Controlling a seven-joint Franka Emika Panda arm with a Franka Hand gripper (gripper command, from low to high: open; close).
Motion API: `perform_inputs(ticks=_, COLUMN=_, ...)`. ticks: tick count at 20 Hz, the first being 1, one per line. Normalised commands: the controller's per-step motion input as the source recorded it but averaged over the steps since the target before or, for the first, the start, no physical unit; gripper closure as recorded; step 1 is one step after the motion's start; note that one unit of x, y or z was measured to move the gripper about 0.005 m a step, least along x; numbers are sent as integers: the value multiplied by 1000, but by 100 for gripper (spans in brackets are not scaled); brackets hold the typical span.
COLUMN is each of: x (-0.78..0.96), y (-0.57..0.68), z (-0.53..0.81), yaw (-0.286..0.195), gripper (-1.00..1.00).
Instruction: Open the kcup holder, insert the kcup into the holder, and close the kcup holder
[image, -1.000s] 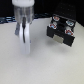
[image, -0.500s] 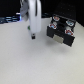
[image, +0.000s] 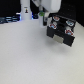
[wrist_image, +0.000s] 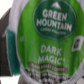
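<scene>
Toward the exterior view's upper right, on a pale desk (image: 30, 60), sits the black boxy kcup holder (image: 61, 31), its top tray showing round pod slots. Just beside it, on the exterior view's left, the white robot arm reaches down from above; its claw (image: 44, 19) is blurred there. Up close in the wrist view, the claw grips the small round kcup (wrist_image: 49, 37), whose green foil lid reads "Green Mountain Dark Magic". The robot arm's own white base stands at the back.
</scene>
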Motion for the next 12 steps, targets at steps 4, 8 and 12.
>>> perform_inputs(ticks=4, x=167, y=693, z=331, yaw=6, gripper=100)
perform_inputs(ticks=8, x=146, y=644, z=230, yaw=6, gripper=100)
perform_inputs(ticks=12, x=109, y=664, z=166, yaw=9, gripper=100)
